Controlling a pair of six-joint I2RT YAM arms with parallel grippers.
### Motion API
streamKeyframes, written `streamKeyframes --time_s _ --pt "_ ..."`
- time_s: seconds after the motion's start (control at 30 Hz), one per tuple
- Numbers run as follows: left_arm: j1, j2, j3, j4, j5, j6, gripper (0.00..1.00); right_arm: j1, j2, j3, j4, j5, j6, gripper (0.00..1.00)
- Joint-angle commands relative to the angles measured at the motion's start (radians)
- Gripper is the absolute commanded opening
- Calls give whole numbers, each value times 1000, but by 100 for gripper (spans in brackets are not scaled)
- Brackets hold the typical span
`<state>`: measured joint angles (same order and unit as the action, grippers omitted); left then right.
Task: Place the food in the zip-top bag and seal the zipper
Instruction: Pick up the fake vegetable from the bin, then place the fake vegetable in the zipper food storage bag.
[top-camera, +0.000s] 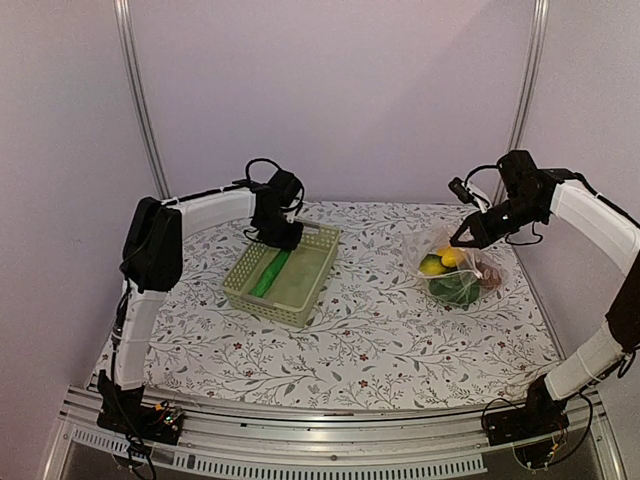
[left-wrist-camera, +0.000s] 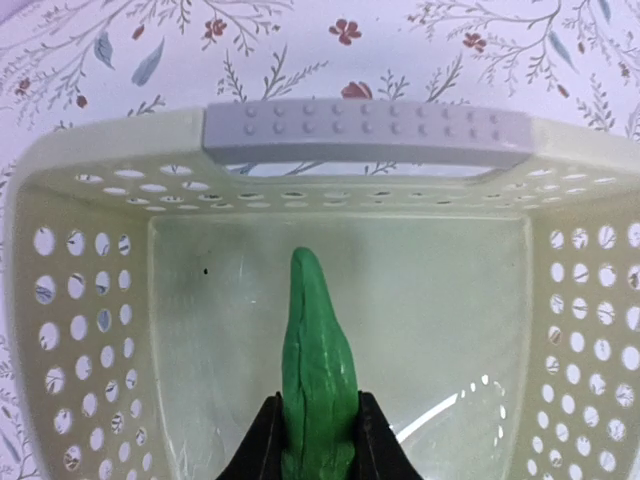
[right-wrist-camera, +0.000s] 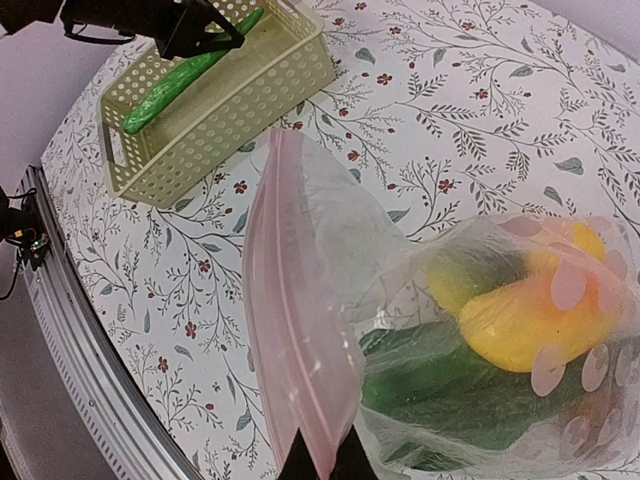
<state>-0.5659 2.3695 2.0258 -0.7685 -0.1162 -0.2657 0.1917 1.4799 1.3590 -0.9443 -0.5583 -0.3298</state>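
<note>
Left wrist, end effector (left-wrist-camera: 319, 442) pinching cucumber (left-wrist-camera: 316, 340), basket (left-wrist-camera: 100, 152)

left arm (top-camera: 150, 250): stands up left of the basket (top-camera: 265, 308), then bends over to its far end | left end effector (top-camera: 283, 236): points down into the basket, fingers (left-wrist-camera: 262, 445) pressed on both sides of the cucumber (top-camera: 270, 273) | right arm (top-camera: 600, 220): bends in a high curve, well right of the basket | right end effector (top-camera: 462, 240): pinched tight on the zipper (right-wrist-camera: 290, 300), well right of the basket
</note>
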Motion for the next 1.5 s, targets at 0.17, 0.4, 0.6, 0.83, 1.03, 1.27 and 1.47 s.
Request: streamKeyframes --time_s 0.17,0.4,0.6,0.83,1.03,1.27,1.47 --pt "-35 -300 -99 101 58 25 3 19 -33 12 -22 4 -13 0" --pt "-87 -542 -288 452 239 78 0 99 -21 44 -94 -39 -62 0" --pt "-184 -723 -503 906 423 122 0 194 -23 97 -180 -137 -113 0" --pt "-326 -790 -638 1344 570 135 0 209 8 192 -272 -248 -147 0" --pt "-408 -709 -636 1615 588 127 0 218 32 235 -302 -295 -165 0" --pt "-449 -551 -584 1888 588 70 0 221 33 258 -315 -306 -169 0" --pt "-494 -408 -564 2083 554 3 0 221 44 263 -310 -299 -167 0"
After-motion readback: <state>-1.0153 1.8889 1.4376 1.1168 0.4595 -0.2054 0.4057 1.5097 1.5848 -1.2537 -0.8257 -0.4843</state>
